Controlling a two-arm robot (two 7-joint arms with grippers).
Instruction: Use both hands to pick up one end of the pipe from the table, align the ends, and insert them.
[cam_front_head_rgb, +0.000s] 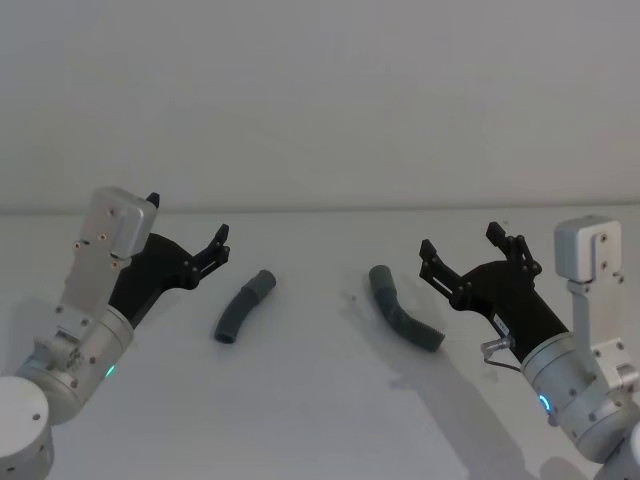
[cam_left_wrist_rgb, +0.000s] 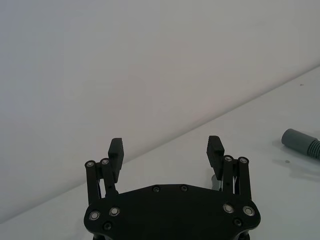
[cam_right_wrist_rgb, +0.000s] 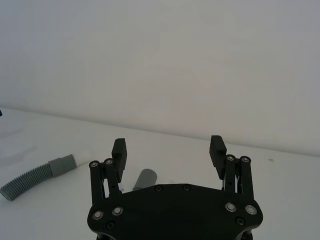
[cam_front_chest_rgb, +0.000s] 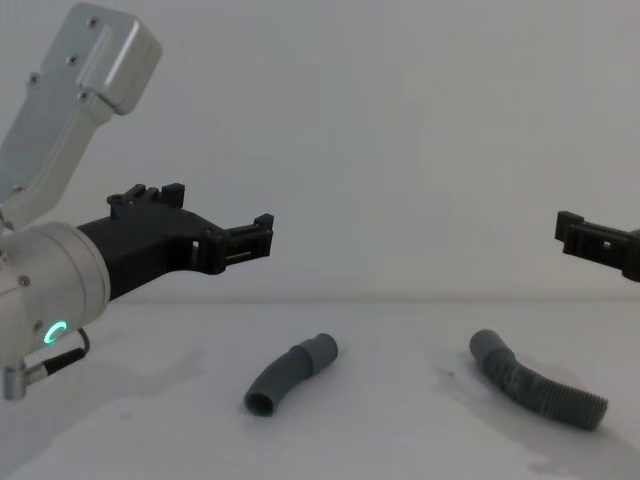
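Both of your hands are empty and hang above the desk (cam_front_head_rgb: 320, 410). The left hand (cam_front_head_rgb: 188, 218) has its fingers spread wide over the left side. The right hand (cam_front_head_rgb: 462, 240) is just as wide open over the right side.

The pipe lies in two pieces between them, nearer the far edge than the near one and well apart from each other. The left piece (cam_front_head_rgb: 243, 305) has its smooth cuff at the far end, angled toward the middle. The right piece (cam_front_head_rgb: 403, 318) also has its cuff at the far end, and its ribbed tail runs back toward the right hand. Neither piece is touched yet.

Here is what I think could go wrong:
- Both pieces are curved and light, so a finger that lands off-centre may roll or spin one away before you close on it.
- If you come down too low, the fingertips may scrape the desk.
- If you grip far back on the ribs, the soft hose may bend and let the cuff droop, which would spoil the line-up.
- If the cuffs meet at an angle, they may jam or push a piece out of your grip.

I can read no brand, label or writing on the pipe, the hands or the desk.
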